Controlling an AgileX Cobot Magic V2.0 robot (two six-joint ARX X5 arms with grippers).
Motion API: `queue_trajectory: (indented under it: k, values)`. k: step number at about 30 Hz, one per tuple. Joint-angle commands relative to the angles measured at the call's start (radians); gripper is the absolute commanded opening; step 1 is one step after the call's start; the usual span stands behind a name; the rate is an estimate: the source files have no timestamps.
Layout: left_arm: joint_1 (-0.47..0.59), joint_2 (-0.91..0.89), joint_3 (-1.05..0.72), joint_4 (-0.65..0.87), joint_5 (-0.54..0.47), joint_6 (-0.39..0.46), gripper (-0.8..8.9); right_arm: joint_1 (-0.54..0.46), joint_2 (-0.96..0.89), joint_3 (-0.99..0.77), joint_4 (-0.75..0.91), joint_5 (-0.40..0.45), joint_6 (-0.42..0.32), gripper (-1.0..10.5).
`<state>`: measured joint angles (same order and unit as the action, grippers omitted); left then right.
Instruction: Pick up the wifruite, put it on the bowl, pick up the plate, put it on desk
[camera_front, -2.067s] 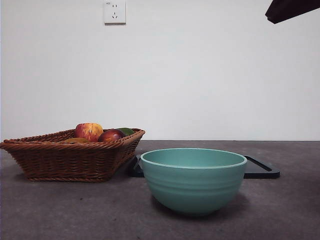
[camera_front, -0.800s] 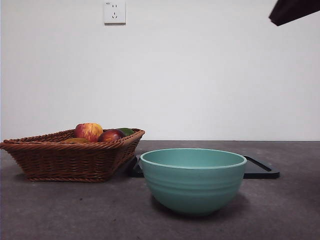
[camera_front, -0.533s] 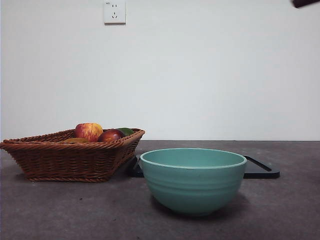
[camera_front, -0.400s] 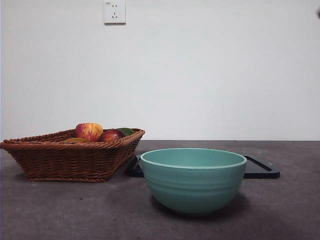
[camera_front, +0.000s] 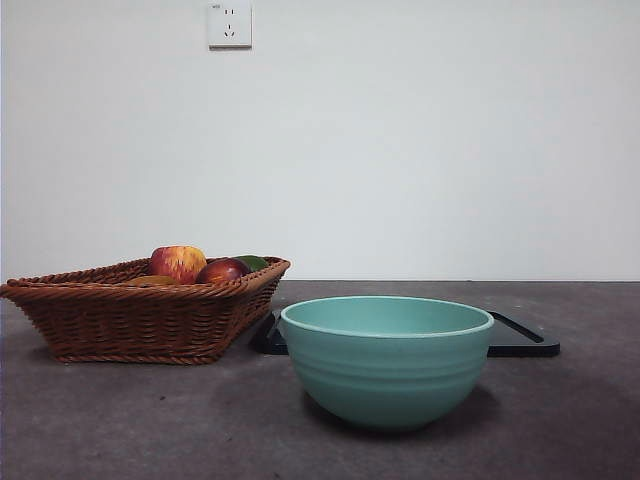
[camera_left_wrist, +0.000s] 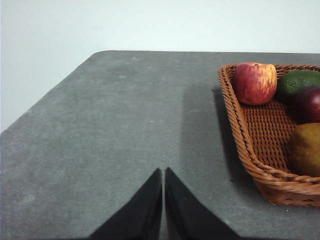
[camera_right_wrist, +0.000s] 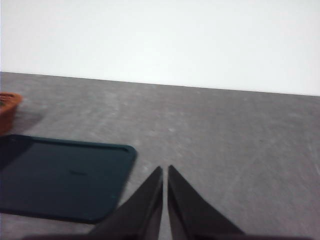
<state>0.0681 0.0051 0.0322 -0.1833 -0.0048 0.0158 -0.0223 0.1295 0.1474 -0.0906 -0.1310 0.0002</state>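
Front view: bowl (camera_front: 387, 360) near centre on desk (camera_front: 150, 420), empty as far as rim shows. Wicker basket (camera_front: 140, 318) left, holding apple (camera_front: 178, 263), dark red fruit (camera_front: 222, 271). Black tray (camera_front: 522, 340) behind bowl.

Left wrist view: left gripper (camera_left_wrist: 163, 172) clenched, empty, above bare desk; wifruite (camera_left_wrist: 304, 149) in basket's near corner.

Right wrist view: right gripper (camera_right_wrist: 165, 170) clenched, empty, beside tray.

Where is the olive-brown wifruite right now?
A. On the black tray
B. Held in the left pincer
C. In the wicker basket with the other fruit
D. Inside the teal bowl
C: the left wrist view shows the wifruite lying in the wicker basket near the apple, ungrasped.
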Motion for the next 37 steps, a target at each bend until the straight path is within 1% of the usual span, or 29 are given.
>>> queue_trajectory:
  k: [1, 3, 14, 22, 27, 37]
  values:
    - [0.003, -0.002, -0.021, -0.006, -0.002, -0.002, 0.07, -0.008, -0.032, -0.028, 0.018, 0.038, -0.008, 0.1]
    - [0.003, -0.002, -0.021, -0.006, -0.002, -0.002, 0.07, -0.013, -0.052, -0.053, 0.03, 0.061, -0.008, 0.1]
    - [0.003, -0.002, -0.021, -0.006, -0.002, -0.002, 0.07, -0.021, -0.115, -0.136, 0.037, 0.061, -0.002, 0.1]
    - [0.003, -0.002, -0.021, -0.006, -0.002, -0.002, 0.07, -0.021, -0.126, -0.137, -0.015, 0.061, 0.0, 0.1]
    - [0.003, -0.002, -0.021, -0.006, -0.002, -0.002, 0.07, -0.022, -0.126, -0.137, -0.089, 0.061, -0.001, 0.1]
    - [0.003, -0.002, -0.021, -0.006, -0.002, -0.002, 0.07, -0.021, -0.126, -0.136, -0.067, 0.061, -0.001, 0.1]
